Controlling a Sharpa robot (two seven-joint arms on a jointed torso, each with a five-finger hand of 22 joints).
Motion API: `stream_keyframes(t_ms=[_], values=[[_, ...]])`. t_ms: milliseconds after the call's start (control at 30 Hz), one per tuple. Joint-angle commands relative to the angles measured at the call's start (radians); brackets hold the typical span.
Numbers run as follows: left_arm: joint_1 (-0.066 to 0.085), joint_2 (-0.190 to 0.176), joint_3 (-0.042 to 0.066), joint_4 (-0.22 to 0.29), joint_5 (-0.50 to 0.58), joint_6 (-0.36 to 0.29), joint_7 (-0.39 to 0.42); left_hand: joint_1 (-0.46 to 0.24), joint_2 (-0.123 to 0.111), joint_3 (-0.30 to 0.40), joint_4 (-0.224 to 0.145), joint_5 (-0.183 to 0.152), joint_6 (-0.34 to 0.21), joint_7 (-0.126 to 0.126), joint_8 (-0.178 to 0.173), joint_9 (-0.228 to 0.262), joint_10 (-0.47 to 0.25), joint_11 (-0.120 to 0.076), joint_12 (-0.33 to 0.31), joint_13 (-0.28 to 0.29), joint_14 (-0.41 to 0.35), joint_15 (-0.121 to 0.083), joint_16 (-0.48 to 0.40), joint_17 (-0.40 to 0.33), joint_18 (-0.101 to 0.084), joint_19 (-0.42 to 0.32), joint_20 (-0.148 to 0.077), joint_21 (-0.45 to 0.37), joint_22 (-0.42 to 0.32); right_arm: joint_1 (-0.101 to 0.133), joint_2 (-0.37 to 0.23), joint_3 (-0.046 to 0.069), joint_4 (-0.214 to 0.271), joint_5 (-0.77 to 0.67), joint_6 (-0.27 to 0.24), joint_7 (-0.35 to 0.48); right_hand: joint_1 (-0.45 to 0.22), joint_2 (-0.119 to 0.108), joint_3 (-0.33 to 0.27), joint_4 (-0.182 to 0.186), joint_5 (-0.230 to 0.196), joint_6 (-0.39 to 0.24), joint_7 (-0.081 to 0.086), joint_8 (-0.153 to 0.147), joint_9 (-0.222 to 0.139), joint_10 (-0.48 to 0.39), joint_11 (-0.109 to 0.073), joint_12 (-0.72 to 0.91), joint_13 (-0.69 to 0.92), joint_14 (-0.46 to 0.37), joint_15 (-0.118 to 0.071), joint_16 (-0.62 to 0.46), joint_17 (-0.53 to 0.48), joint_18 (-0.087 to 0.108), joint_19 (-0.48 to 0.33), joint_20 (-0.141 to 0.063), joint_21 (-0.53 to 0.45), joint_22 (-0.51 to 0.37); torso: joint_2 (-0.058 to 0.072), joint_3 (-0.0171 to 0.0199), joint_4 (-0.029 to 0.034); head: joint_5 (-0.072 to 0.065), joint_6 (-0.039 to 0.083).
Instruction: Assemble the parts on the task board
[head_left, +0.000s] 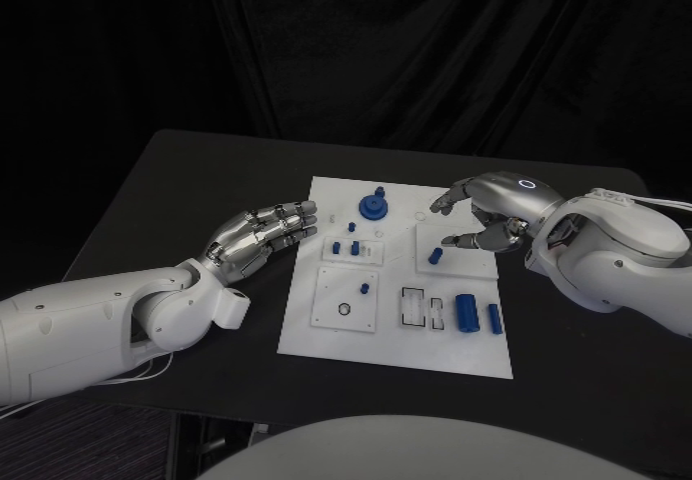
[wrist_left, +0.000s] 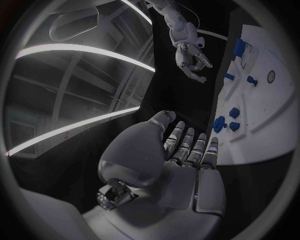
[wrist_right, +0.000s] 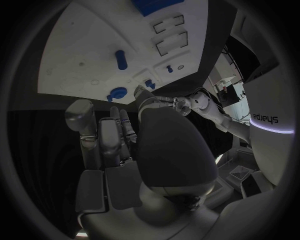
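Note:
The white task board (head_left: 433, 350) lies in the middle of the table. On it stand a round blue part (head_left: 375, 207), several small blue pegs such as one (head_left: 436, 256) near the right side, and a blue cylinder (head_left: 466, 311) towards the front. My left hand (head_left: 267, 232) hovers just off the board's left edge with its fingers stretched out and holds nothing. My right hand (head_left: 483, 212) hangs over the board's far right corner, fingers apart, with nothing in them. The left wrist view shows my left hand (wrist_left: 187, 155) beside the board (wrist_left: 275, 120). The right wrist view shows my right hand (wrist_right: 125, 135) above a blue peg (wrist_right: 121, 59).
The black table (head_left: 188, 190) has bare room to the left of the board and along its front. Rectangular slots (head_left: 415, 306) and a round hole (head_left: 345, 310) lie in the board's front half. A dark curtain hangs behind the table.

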Motion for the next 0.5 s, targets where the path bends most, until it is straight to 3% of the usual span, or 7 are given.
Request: stream_keyframes(t_ms=[33,267,500], values=[[-0.001,0.004,0.001,0.001,0.005,-0.001,0.016,-0.009,0.000,0.007,0.002,0.004,0.008,0.036,0.004,0.001,0.005,0.007,0.008,0.002,0.004,0.006,0.007,0.001,-0.009,0.010,0.000,0.005,0.001,-0.004,0.000,-0.002,-0.020,0.038,0.016,-0.035,-0.009,0.001,0.003,0.000,-0.007,0.008,0.003,0.004,-0.003,0.006,0.003,-0.008,-0.005,-0.007,0.000,-0.012,-0.030,-0.007,-0.003,-0.001,-0.018,0.099,0.002,-0.0016,0.0025,-0.001,0.000],[-0.002,0.005,0.001,0.001,0.006,0.002,0.013,-0.012,0.003,0.015,0.005,0.004,0.006,0.037,0.005,0.001,0.006,0.012,0.009,0.001,0.004,0.007,0.009,0.001,-0.010,0.011,0.000,0.005,0.000,-0.039,0.017,-0.004,-0.056,0.049,0.022,-0.022,-0.004,0.001,0.005,-0.003,-0.010,0.013,0.004,0.004,-0.007,0.013,0.003,-0.012,-0.012,-0.016,0.000,-0.023,-0.049,-0.005,-0.009,-0.001,-0.028,0.096,0.001,0.0015,-0.0005,-0.003,0.000],[-0.002,0.005,0.001,-0.002,0.006,0.004,0.013,-0.012,0.004,0.017,0.005,0.004,0.006,0.038,0.004,0.001,0.006,0.013,0.009,0.001,0.004,0.008,0.009,0.001,-0.010,0.012,0.000,0.006,0.002,-0.067,0.039,-0.004,-0.086,0.065,0.025,-0.006,-0.001,0.001,0.006,-0.003,-0.015,0.015,0.005,0.003,-0.009,0.021,0.002,-0.012,-0.016,-0.017,0.000,-0.026,-0.052,-0.005,-0.010,-0.001,-0.028,0.096,0.001,0.0045,0.0026,-0.008,0.000]])
